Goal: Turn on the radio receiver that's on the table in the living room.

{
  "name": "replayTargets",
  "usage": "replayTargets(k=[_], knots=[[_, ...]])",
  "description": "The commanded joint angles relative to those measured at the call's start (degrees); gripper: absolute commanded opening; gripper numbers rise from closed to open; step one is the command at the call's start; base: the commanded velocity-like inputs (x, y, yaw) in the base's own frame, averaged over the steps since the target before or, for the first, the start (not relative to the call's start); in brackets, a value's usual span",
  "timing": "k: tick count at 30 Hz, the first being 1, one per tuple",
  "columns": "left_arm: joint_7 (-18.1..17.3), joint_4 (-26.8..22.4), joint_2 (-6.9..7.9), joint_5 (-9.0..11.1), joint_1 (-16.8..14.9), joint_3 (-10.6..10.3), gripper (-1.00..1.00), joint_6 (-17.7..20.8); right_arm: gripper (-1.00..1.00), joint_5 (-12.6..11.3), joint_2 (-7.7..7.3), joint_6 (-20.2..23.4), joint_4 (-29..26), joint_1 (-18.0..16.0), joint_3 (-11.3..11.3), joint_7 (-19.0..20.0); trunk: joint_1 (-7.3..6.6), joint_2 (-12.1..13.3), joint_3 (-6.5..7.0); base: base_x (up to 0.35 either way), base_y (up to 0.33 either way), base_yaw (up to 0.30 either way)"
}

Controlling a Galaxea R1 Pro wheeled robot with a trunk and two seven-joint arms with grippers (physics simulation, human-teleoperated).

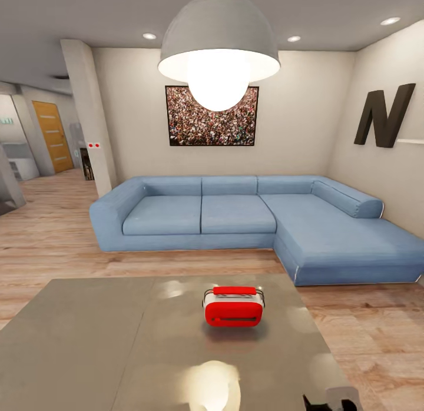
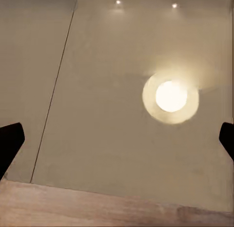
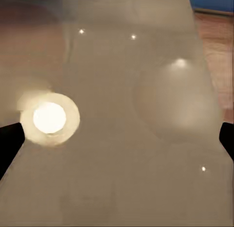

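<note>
- One radio receiver noted in the head view, red with white trim, standing on the table right of centre, toward the far edge. Beyond it, a blue L-shaped sofa, a framed crowd photo, a dark wall letter and a white dome lamp overhead.
- Left wrist view: left gripper spread wide, dark fingertips at both picture edges, nothing between them. Glossy tabletop below reflects the lamp; a strip of pale wood floor borders it.
- Right wrist view: right gripper likewise released and empty above the reflective tabletop. A sliver of red at one corner, likely the radio.
</note>
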Motion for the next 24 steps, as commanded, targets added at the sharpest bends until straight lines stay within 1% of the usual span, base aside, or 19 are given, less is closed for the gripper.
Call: replayTargets(k=[1, 2, 4, 6, 7, 8, 10, 11, 12, 14, 16, 17, 19, 22, 24], knots=[[0.0, -2.0, 0.04, 0.0, -0.2, 0.0, 1.0, 1.5, 1.0, 0.0, 0.0, 0.3, -2.4, 0.0, 0.0, 0.0, 0.0, 0.0, 0.0, 0.0, 0.0, 0.0], [0.1, -3.1, 0.06, 0.0, -0.3, 0.0, 1.0, 2.4, 1.0, 0.0, 0.0, 0.6, -3.6, -0.1, 0.0, -0.1, 0.0, 0.0, 0.0, 0.0, 0.0, 0.0], [0.1, -7.5, 0.09, 0.0, -0.8, 0.0, 1.0, 6.8, 1.0, -0.1, 0.0, 3.0, -7.8, -0.8, 0.0, -0.1, 0.0, 0.0, 0.0, 0.0, 0.0, 0.0], [0.2, -9.5, 0.1, 0.0, -1.2, 0.0, 1.0, 8.8, 1.0, -0.1, -0.01, 5.1, -9.1, -1.7, 0.0, -0.1, 0.0, 0.0, 0.0, 0.0, 0.0, 0.0], [0.2, -11.4, 0.14, -0.1, -1.6, 0.0, 1.0, 10.4, 1.0, -0.1, -0.01, 7.5, -10.0, -3.0, 0.0, 0.0, 0.0, 0.0, 0.0, 0.0, 0.0, 0.0], [0.2, -12.3, 0.15, -0.1, -1.9, 0.0, 1.0, 11.1, 1.0, -0.1, -0.01, 8.6, -10.3, -3.8, 0.0, 0.0, 0.0, 0.0, 0.0, 0.0, 0.0, 0.0], [0.1, -14.5, 0.2, -0.2, -3.6, 0.0, 1.0, 13.1, 1.0, -0.4, -0.01, 12.4, -11.0, -7.6, 0.0, 0.2, 0.0, 0.0, 0.0, 0.0, 0.0, 0.0], [-0.1, -15.5, 0.91, -0.1, -7.9, 0.0, 1.0, 17.0, 1.0, -0.7, 0.13, 16.7, -11.3, -13.4, 0.0, 0.3, 0.0, 0.0, 0.0, 0.0, 0.0, 0.0], [-0.1, -15.6, 1.16, -0.1, -8.6, 0.0, 1.0, 18.0, 1.0, -0.7, 0.15, 17.5, -11.3, -14.4, 0.1, 0.3, 0.0, 0.0, 0.0, 0.0, 0.0, 0.0], [-0.3, -15.7, 2.13, 0.0, -11.0, 0.0, 1.0, 21.3, 1.0, -0.8, 0.34, 22.3, -11.3, -18.3, 0.2, 1.2, 0.0, 0.0, 0.0, 0.0, 0.0, 0.0], [-0.4, -15.7, 2.8, 0.0, -12.6, 0.0, 1.0, 22.9, 1.0, -0.9, 0.45, 27.8, -11.1, -22.0, 1.4, 2.4, 0.0, 0.0, 0.0, 0.0, 0.0, 0.0], [-0.4, -15.7, 2.9, 0.0, -12.9, 0.0, 1.0, 23.2, 1.0, -0.9, 0.46, 29.0, -11.1, -22.9, 1.8, 2.6, 0.0, 0.0, 0.0, 0.0, 0.0, 0.0], [-0.4, -15.6, 3.13, 0.0, -13.5, 0.0, 1.0, 23.7, 1.0, -1.0, 0.5, 32.1, -11.0, -25.7, 3.3, 3.1, 0.0, 0.0, 0.0, 0.0, 0.0, 0.0], [-0.1, -15.8, 3.26, 0.0, -13.8, 0.0, 1.0, 24.1, 1.0, -1.1, 0.52, 34.1, -11.0, -28.4, 4.1, 3.3, 0.0, 0.0, 0.0, 0.0, 0.0, 0.0], [-0.1, -16.6, 3.3, -0.1, -14.0, 0.0, 1.0, 24.4, 1.0, -1.1, 0.47, 34.4, -10.9, -29.0, 4.2, 3.4, 0.0, 0.0, 0.0, 0.0, 0.0, 0.0]])
